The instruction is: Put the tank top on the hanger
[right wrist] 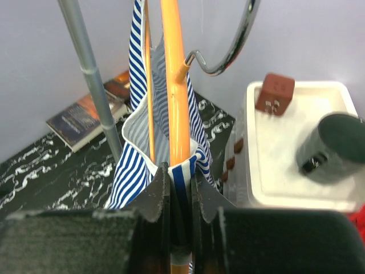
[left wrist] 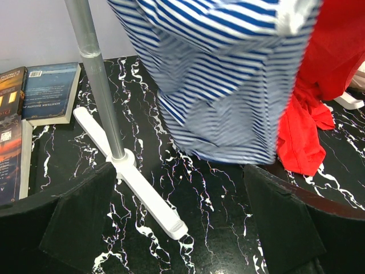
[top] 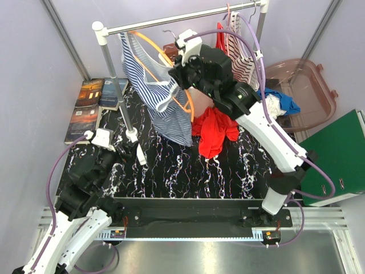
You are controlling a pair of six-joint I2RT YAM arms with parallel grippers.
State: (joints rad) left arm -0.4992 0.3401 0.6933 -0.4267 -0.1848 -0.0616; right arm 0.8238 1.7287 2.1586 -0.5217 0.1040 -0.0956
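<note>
The navy-and-white striped tank top [top: 154,85] hangs in the air on the orange hanger [top: 149,41], just below the rack's rail. My right gripper [top: 178,71] is shut on the hanger's side. In the right wrist view the orange hanger [right wrist: 174,85] runs up from between the jaws of my right gripper [right wrist: 179,177], with a fold of the tank top [right wrist: 132,171] pinched alongside it. The metal hook [right wrist: 228,51] hangs free. My left gripper [left wrist: 182,228] is open and empty, well above the table in front of the tank top's [left wrist: 228,74] hem.
A white clothes rack [top: 171,20] stands on the marble table, its pole [left wrist: 100,85] and foot [left wrist: 142,194] near my left gripper. A dark-red striped top [top: 242,57] hangs at the rail's right end. A red garment [top: 214,131] lies behind, books [top: 91,105] left, a green folder [top: 336,154] right.
</note>
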